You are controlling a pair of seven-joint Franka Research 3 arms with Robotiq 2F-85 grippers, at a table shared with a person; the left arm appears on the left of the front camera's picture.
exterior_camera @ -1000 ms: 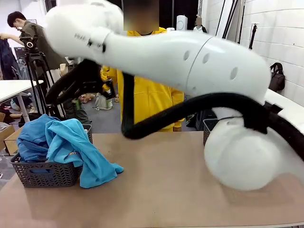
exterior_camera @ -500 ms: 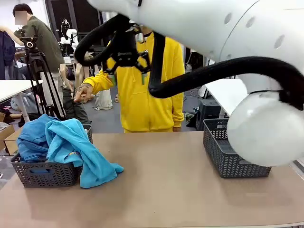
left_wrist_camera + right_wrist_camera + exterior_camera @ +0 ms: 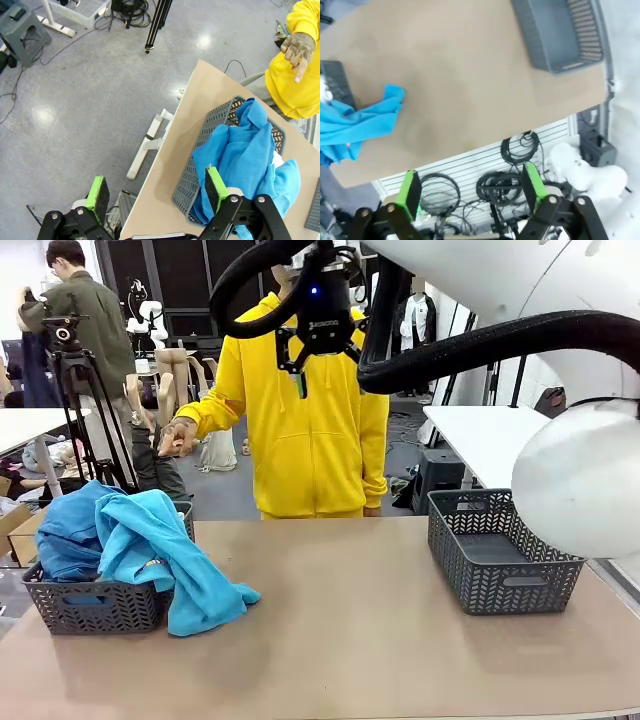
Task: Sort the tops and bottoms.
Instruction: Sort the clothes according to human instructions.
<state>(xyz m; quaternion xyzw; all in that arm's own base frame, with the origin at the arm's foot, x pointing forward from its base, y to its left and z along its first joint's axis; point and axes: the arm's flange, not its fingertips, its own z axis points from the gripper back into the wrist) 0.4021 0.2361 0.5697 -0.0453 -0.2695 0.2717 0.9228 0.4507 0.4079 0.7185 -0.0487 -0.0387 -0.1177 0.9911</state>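
Observation:
The tops and bottoms lie heaped in the left grey mesh basket [image 3: 95, 608]. A royal blue garment [image 3: 62, 535] sits inside it, and a turquoise one [image 3: 165, 550] spills over the rim onto the table. From above, the same heap [image 3: 240, 160] shows a sliver of white beside it. My left gripper [image 3: 156, 192] is open and hangs high over the floor beside that basket, holding nothing. My right gripper [image 3: 471, 190] is also open and empty, high above the table. It shows in the front view [image 3: 315, 375] before the person's chest.
An empty grey basket [image 3: 500, 560] stands at the table's right [image 3: 560, 30]. A person in a yellow hoodie [image 3: 310, 440] stands at the far edge with one hand [image 3: 178, 435] out to the side. A tripod [image 3: 80, 400] stands off to the left. The tabletop [image 3: 340, 620] lies bare between the baskets.
The white arm that blocked the front view has swung up and away. This uncovers the right basket and the person. The garments have not moved.

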